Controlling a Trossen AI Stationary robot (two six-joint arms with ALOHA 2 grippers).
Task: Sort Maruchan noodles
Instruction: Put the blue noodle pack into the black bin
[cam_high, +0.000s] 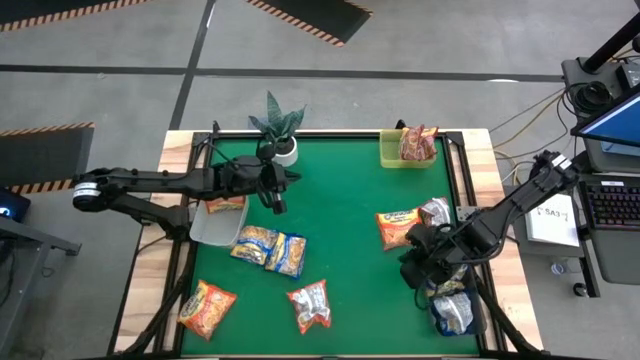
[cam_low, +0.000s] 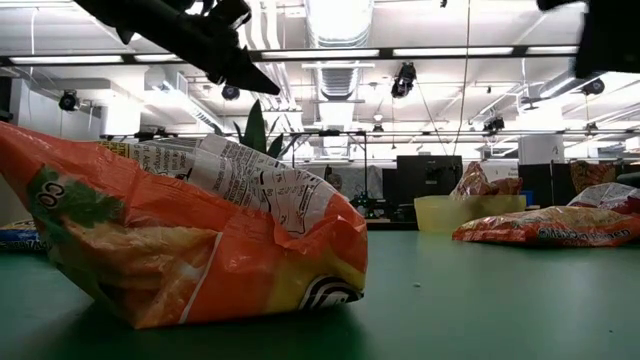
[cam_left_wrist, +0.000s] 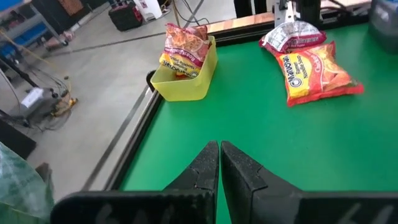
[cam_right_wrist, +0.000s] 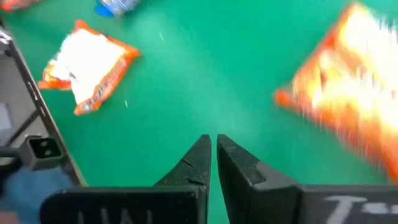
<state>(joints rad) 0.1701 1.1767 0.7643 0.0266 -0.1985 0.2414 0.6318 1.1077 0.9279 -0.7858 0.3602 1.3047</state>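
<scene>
Maruchan noodle packets lie scattered on the green table. An orange one (cam_high: 207, 307), a red-silver one (cam_high: 310, 305) and two yellow-and-blue ones (cam_high: 270, 249) are near the left. An orange one (cam_high: 398, 228) and a silver-red one (cam_high: 435, 210) lie on the right. Another packet (cam_left_wrist: 183, 43) stands in the lime-green tray (cam_high: 392, 157). My left gripper (cam_high: 278, 198) hovers shut above the table beside the plant, holding nothing. My right gripper (cam_high: 412, 264) is shut and empty above the table, near the right orange packet (cam_right_wrist: 354, 93).
A potted plant (cam_high: 278, 128) stands at the far edge. A pale tray (cam_high: 210, 228) at the left holds an orange packet (cam_high: 226, 204). A blue-toned packet (cam_high: 452, 310) lies at the near right corner. Bare green mat (cam_high: 350, 190) spreads through the table's middle.
</scene>
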